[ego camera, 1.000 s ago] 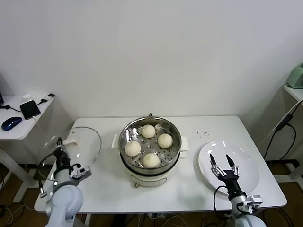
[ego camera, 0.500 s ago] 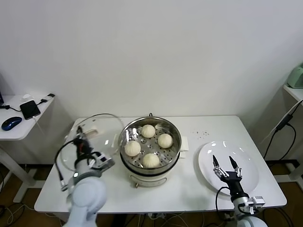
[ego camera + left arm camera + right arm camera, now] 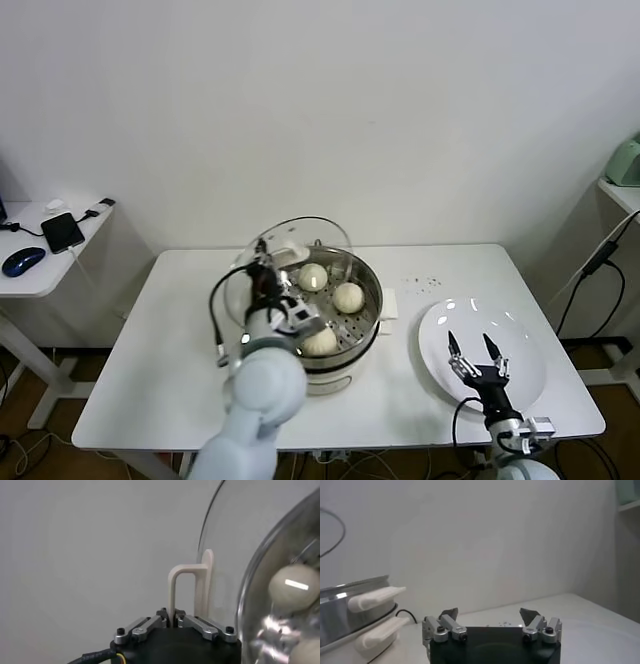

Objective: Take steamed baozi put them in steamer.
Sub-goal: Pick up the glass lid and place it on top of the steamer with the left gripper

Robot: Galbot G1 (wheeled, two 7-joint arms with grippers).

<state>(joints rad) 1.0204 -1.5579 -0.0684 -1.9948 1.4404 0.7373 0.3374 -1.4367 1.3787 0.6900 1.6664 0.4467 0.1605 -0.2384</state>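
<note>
The steamer stands mid-table, with its white side handle showing in the right wrist view. Three steamed baozi show on its tray; one baozi appears through the glass. My left gripper is shut on the cream handle of the glass lid. It holds the lid only partly tilted over the steamer's left side, hiding part of the tray. My right gripper hovers open and empty over the white plate.
The white table carries the steamer and the plate. A side table at the left holds a phone and a mouse. A shelf with a green object stands at the right, with cables hanging below it.
My left arm has swung the lid from the table's left edge rightward and up to the steamer's left side. The right gripper has barely moved.
</note>
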